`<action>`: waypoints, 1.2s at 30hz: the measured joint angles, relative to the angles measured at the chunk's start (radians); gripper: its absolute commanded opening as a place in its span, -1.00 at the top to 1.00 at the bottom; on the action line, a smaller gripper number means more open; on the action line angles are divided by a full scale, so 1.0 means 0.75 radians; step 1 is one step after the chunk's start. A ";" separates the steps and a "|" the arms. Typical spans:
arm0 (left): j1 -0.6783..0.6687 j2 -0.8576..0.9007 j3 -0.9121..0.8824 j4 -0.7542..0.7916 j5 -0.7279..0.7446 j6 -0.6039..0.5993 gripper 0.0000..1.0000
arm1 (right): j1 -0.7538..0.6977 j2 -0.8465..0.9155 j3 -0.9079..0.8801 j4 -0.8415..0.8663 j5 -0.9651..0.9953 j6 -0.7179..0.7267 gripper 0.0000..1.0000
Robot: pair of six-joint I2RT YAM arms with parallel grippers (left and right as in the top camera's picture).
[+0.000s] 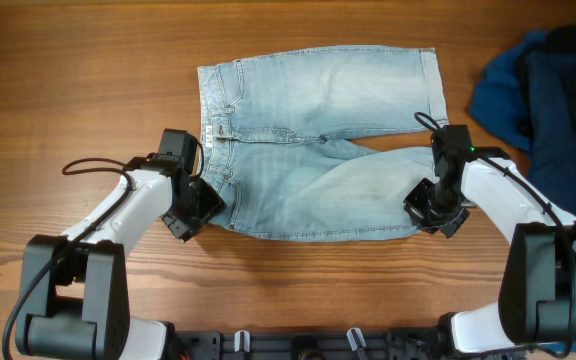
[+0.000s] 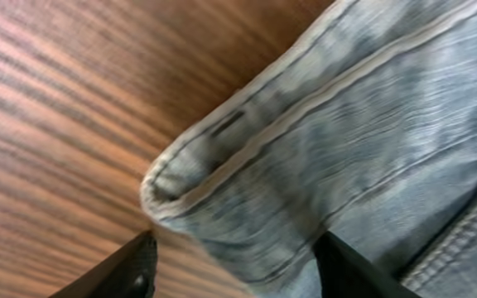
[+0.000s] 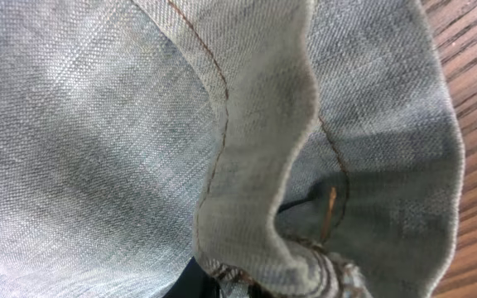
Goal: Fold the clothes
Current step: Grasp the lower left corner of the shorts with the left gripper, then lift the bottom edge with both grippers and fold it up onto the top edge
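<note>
The clothes are light blue denim shorts (image 1: 318, 130) lying flat on the wooden table, waistband to the left and cuffed legs to the right. My left gripper (image 1: 200, 212) is at the near corner of the waistband. In the left wrist view it stands open (image 2: 238, 277), its two dark fingers (image 2: 131, 269) straddling that waistband corner (image 2: 222, 190), and the cloth lies loose between them. My right gripper (image 1: 430, 212) is at the near leg's hem. In the right wrist view the cuffed hem (image 3: 255, 165) is bunched up and pinched at the jaws (image 3: 255, 285).
A heap of dark navy garments (image 1: 548, 100) lies at the right edge of the table, close behind my right arm. Bare wood (image 1: 78, 80) surrounds the shorts on the left, the far side and the near side.
</note>
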 measured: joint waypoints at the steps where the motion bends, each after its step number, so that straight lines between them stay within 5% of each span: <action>1: 0.000 0.000 -0.001 -0.011 -0.001 0.002 0.20 | 0.000 0.000 0.000 0.000 0.000 0.000 0.88; 2: 0.000 0.000 -0.001 -0.009 -0.002 0.004 0.69 | 0.000 0.000 0.000 0.000 0.000 0.000 0.91; 3: 0.000 0.000 -0.001 -0.001 -0.006 0.000 0.92 | 0.000 0.000 0.001 0.001 -0.001 0.000 0.92; 13: -0.001 -0.016 0.000 -0.100 -0.009 0.005 0.92 | 0.000 -0.024 0.001 -0.113 0.026 -0.001 0.92; 23: -0.003 -0.375 0.000 -0.366 -0.016 0.020 0.92 | 0.001 -0.492 0.026 -0.367 0.051 -0.050 0.91; 28: -0.003 -0.447 0.039 -0.487 -0.010 0.026 0.92 | 0.002 -0.548 0.253 -0.507 0.049 -0.126 0.91; 36: -0.012 -0.454 0.321 -0.419 -0.136 0.026 0.92 | 0.004 -0.379 0.592 -0.393 0.044 -0.213 0.91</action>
